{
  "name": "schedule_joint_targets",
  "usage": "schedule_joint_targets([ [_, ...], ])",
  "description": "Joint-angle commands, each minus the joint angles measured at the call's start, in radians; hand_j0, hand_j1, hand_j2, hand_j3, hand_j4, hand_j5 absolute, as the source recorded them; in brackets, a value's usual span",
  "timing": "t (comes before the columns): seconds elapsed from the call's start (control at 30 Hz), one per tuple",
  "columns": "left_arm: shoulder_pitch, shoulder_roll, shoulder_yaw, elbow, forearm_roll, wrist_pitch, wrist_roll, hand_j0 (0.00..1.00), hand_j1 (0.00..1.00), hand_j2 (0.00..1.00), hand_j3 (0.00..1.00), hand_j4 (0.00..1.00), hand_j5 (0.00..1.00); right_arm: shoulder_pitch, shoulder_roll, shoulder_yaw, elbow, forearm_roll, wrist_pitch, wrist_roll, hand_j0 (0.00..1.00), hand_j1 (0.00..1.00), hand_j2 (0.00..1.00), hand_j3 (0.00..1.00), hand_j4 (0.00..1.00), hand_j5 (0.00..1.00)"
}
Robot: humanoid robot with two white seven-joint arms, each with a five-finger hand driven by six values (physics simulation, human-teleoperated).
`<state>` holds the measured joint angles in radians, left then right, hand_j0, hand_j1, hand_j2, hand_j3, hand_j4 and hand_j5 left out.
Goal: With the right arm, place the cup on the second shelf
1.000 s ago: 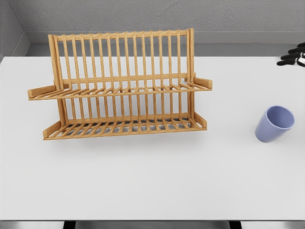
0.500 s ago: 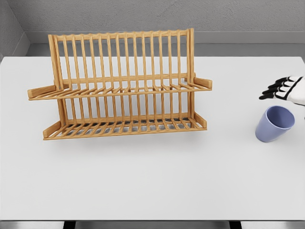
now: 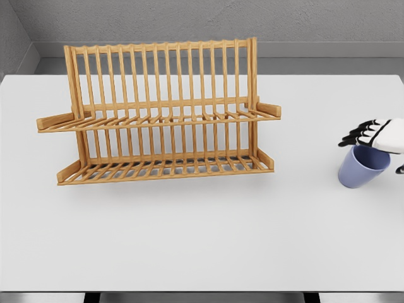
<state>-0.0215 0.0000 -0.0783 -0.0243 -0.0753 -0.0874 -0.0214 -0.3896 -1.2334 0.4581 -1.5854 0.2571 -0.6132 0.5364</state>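
Note:
A pale blue cup stands on the white table at the far right, tilted with its mouth facing up and right. My right hand comes in from the right edge and hovers just over the cup's rim, its black-tipped fingers spread and holding nothing. The wooden two-tier rack stands left of centre; its upper shelf and lower shelf hold nothing. The left arm is out of view.
A grey wall runs behind the table. The rack's tall slatted back rises above the upper shelf. Bare table lies between the rack's right end and the cup.
My right hand has come down and left from the upper right edge until it is over the cup's rim. The cup and rack have not moved.

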Motion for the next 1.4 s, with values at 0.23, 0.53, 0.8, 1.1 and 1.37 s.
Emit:
schedule_joint_targets([
  [0.23, 0.000, 0.000, 0.000, 0.000, 0.000, 0.000, 0.000, 1.00, 1.00, 1.00, 1.00, 1.00, 1.00, -0.009, 0.046, 0.024, 0.061, 0.007, 0.002, 0.001, 1.00, 1.00, 1.00, 1.00, 1.00, 1.00],
  [0.53, 0.000, 0.000, 0.000, 0.000, 0.000, 0.000, 0.000, 1.00, 1.00, 1.00, 1.00, 1.00, 1.00, -0.014, 0.060, 0.039, 0.082, 0.010, 0.002, 0.001, 1.00, 1.00, 1.00, 1.00, 1.00, 1.00],
  [0.8, 0.000, 0.000, 0.000, 0.000, 0.000, 0.000, 0.000, 1.00, 1.00, 1.00, 1.00, 1.00, 1.00, -0.028, 0.060, 0.039, 0.074, 0.010, 0.002, 0.002, 0.84, 0.84, 0.84, 0.84, 0.84, 0.84],
  [1.1, 0.000, 0.000, 0.000, 0.000, 0.000, 0.000, 0.000, 1.00, 1.00, 1.00, 1.00, 1.00, 1.00, -0.029, 0.060, 0.037, 0.073, 0.011, 0.002, 0.027, 0.63, 0.63, 0.63, 0.63, 0.63, 0.63],
  [1.37, 0.000, 0.000, 0.000, 0.000, 0.000, 0.000, 0.000, 1.00, 1.00, 1.00, 1.00, 1.00, 1.00, -0.071, 0.060, 0.028, 0.073, 0.010, 0.002, 0.025, 0.63, 0.63, 0.63, 0.63, 0.63, 0.63],
])
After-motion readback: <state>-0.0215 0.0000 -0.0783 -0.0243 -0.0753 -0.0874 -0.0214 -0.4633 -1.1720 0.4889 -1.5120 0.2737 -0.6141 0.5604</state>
